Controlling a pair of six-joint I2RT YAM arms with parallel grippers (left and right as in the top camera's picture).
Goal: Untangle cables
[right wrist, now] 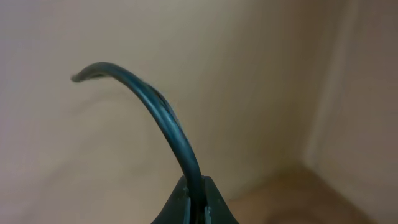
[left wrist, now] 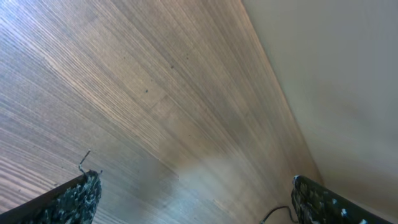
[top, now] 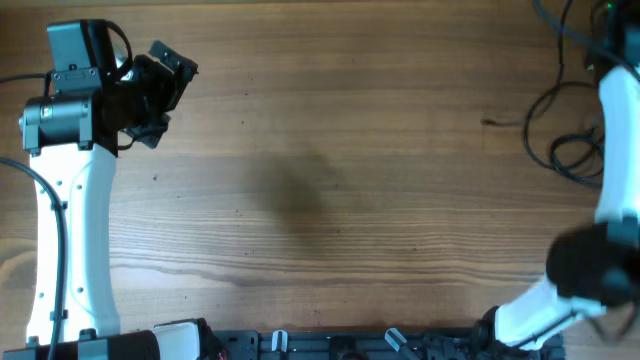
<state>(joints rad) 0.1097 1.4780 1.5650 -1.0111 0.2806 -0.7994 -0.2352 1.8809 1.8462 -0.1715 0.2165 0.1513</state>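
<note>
Overhead crops your white right arm (top: 622,150); thin black looped cables (top: 572,152) sprawl at the wooden table's (top: 350,150) right edge. Your right gripper (right wrist: 194,200) pinches one blurred cord (right wrist: 165,121), left gripper (left wrist: 196,190) spread wide

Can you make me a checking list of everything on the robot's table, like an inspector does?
Surface: wooden table, plain wood grain.
Job's things: one black cable arches up from the right gripper; thin black loops show by the table's right edge.
Clutter: nothing seen.
Grippers: left gripper wide open and empty above the table; right gripper shut on the cable.
Cables: a thicker black wire runs along the left arm.
Surroundings: plain beige wall.
</note>
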